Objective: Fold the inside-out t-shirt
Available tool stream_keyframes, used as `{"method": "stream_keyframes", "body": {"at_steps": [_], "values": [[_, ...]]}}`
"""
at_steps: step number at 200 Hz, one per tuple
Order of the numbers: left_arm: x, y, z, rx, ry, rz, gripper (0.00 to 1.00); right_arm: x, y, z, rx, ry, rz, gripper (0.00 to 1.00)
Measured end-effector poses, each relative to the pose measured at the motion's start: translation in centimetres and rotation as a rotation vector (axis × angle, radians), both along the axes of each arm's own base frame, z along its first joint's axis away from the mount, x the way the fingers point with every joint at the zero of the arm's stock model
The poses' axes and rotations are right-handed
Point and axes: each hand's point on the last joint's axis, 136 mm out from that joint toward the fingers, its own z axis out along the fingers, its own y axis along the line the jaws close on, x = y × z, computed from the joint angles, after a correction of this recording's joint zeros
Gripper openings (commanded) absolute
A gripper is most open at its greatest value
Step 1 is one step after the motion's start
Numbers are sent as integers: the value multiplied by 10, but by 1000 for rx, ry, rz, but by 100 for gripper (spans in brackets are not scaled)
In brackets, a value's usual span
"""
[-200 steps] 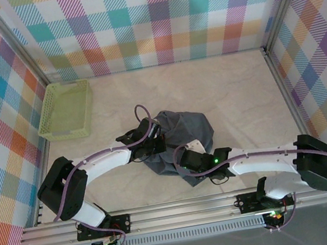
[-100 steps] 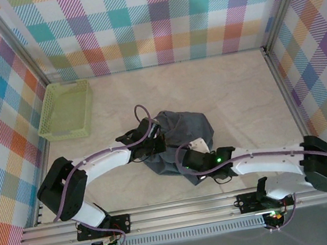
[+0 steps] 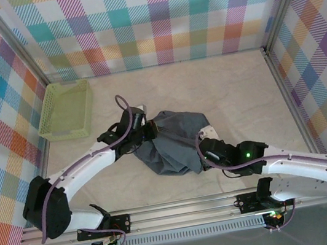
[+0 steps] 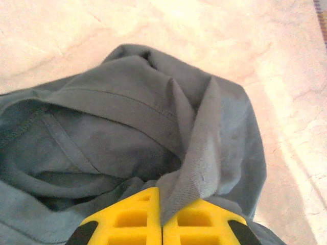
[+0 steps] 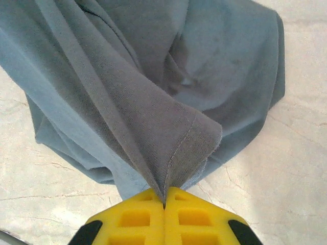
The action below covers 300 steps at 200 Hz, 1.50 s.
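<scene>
- centrally on the pale tabletop (image 3: 245, 91), we see the inside-out t-shirt (image 3: 176, 142) lying as a crumpled dark grey heap between our two arms.
- our left end effector (image 3: 145, 131) sits at the heap's upper left edge.
- from the left wrist camera, its yellow fingers (image 4: 127, 222) are pressed together on a fold of the t-shirt (image 4: 117, 138), and a ridge of cloth rises out of the seam between them.
- beyond that grip, we see a hemmed band of cloth curving across the bunched fabric, with bare tabletop past it.
- our right end effector (image 3: 204, 150) sits at the heap's lower right edge.
- from the right wrist camera, its yellow fingers (image 5: 199, 224) are closed on a pinched corner of the t-shirt (image 5: 225, 66), and a stitched seam runs down into the grip.
- the cloth fans away from that pinch in long taut folds, while the rest lies slack on the tabletop.
- a lime-green mesh basket (image 3: 65, 110) stands near the far left corner, well apart from the t-shirt.
- plaid walls (image 3: 159, 17) in many colours close in the tabletop on three sides.
</scene>
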Motion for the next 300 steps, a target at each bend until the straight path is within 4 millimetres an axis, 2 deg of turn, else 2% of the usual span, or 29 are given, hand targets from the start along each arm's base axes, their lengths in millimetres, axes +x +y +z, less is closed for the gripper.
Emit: {"method": "stream_keyframes", "body": {"at_steps": [23, 45, 65, 78, 97, 113, 123, 136, 145, 153, 171, 185, 206, 223, 242, 258, 268, 284, 300], "values": [[-4, 17, 37, 11, -81, 23, 0, 9, 11, 23, 56, -36, 20, 0], [-11, 34, 93, -8, -200, 47, 0, 25, 18, 50, 115, -68, -4, 0], [-17, 36, 134, -63, -280, 35, 0, 51, 8, 65, 163, -82, -85, 0], [-20, 26, 142, -89, -290, 2, 0, 66, -5, 70, 187, -80, -147, 0], [-27, -9, 129, -90, -263, -82, 0, 81, -36, 69, 199, -64, -257, 0], [-43, -62, 105, -69, -211, -208, 5, 87, -73, 63, 182, -32, -390, 0], [-55, -97, 86, -55, -175, -290, 14, 88, -99, 59, 176, -12, -486, 0], [-68, -132, 60, -38, -132, -371, 34, 85, -129, 53, 175, 10, -602, 0], [-78, -146, 42, -28, -93, -408, 44, 79, -148, 47, 173, 23, -674, 0], [-82, -149, 29, -13, -65, -419, 51, 72, -160, 40, 166, 37, -722, 0], [-76, -134, 11, 30, -28, -378, 57, 57, -178, 23, 141, 77, -793, 0], [-56, -107, 4, 51, -1, -288, 64, 51, -184, 12, 122, 107, -818, 0], [-6, -37, -10, 131, 46, -51, 72, 48, -186, -1, 97, 141, -829, 0], [22, 17, -22, 192, 84, 110, 75, 48, -185, -7, 86, 154, -831, 0], [38, 51, -39, 221, 127, 208, 77, 49, -184, -10, 90, 159, -826, 0], [44, 62, -60, 233, 182, 230, 72, 51, -182, -12, 94, 165, -822, 0], [46, 63, -73, 230, 219, 227, 65, 52, -181, -13, 96, 167, -820, 0], [45, 57, -94, 219, 280, 204, 58, 54, -179, -15, 95, 174, -815, 0], [42, 49, -109, 205, 327, 168, 42, 57, -177, -17, 94, 183, -810, 0]]}}
